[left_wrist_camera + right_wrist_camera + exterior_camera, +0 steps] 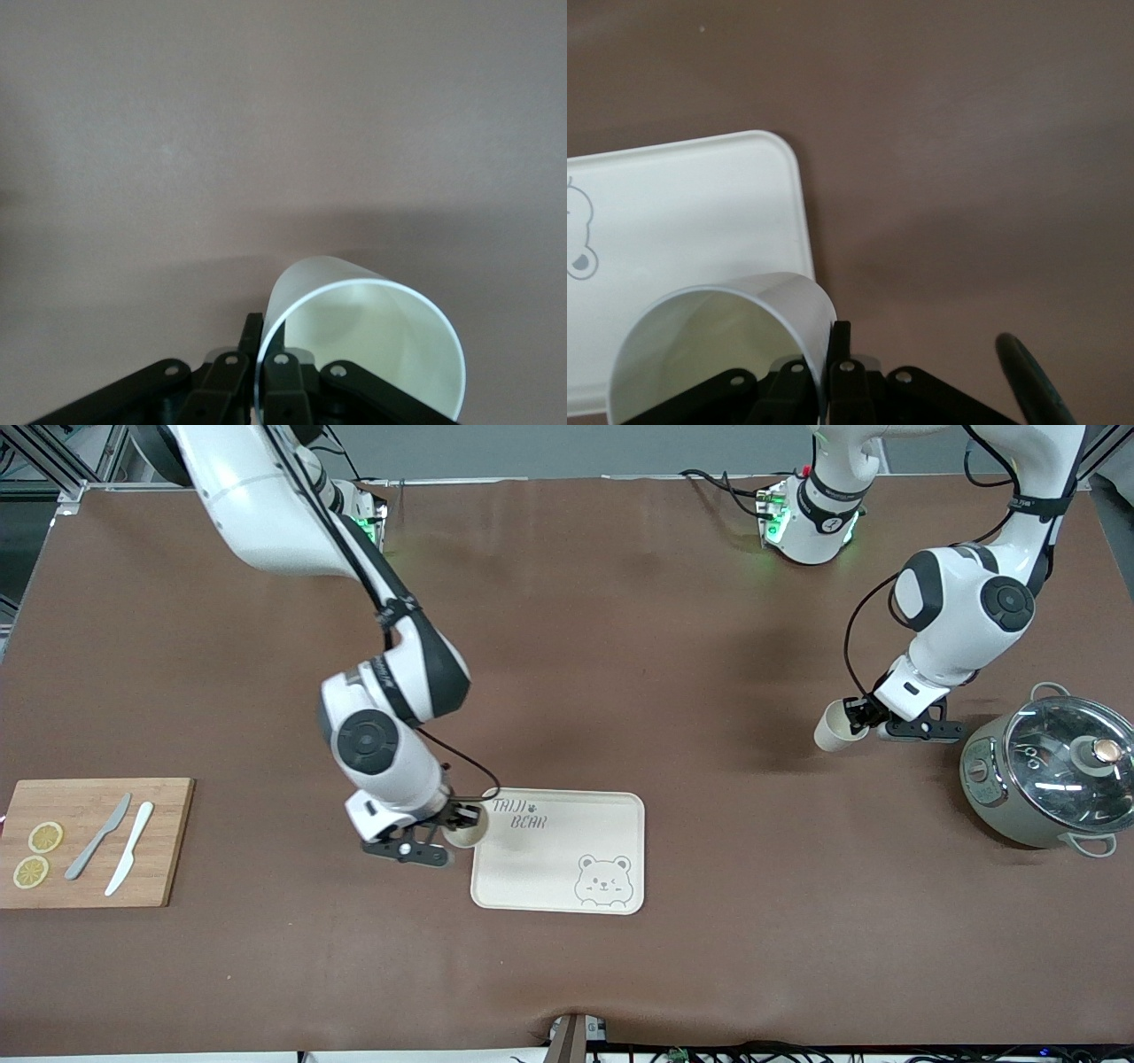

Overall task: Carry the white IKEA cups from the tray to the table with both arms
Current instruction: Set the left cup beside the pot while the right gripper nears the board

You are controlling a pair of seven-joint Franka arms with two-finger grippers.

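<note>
The right claw [452,825] pinches one white cup [467,825] by its rim wall, one finger inside and one outside, a thin grip that leaves the body free for setting down; the cup hangs over the tray [567,868] corner, whose edge lies just below it. The left claw [858,717], over bare counter [620,646] near the pot [1050,771], nips the other cup [833,728] likewise, tilted, apparently ready for lowering.

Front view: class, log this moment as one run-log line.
left gripper: holds cup above table | right gripper: holds second cup over tray corner
</note>
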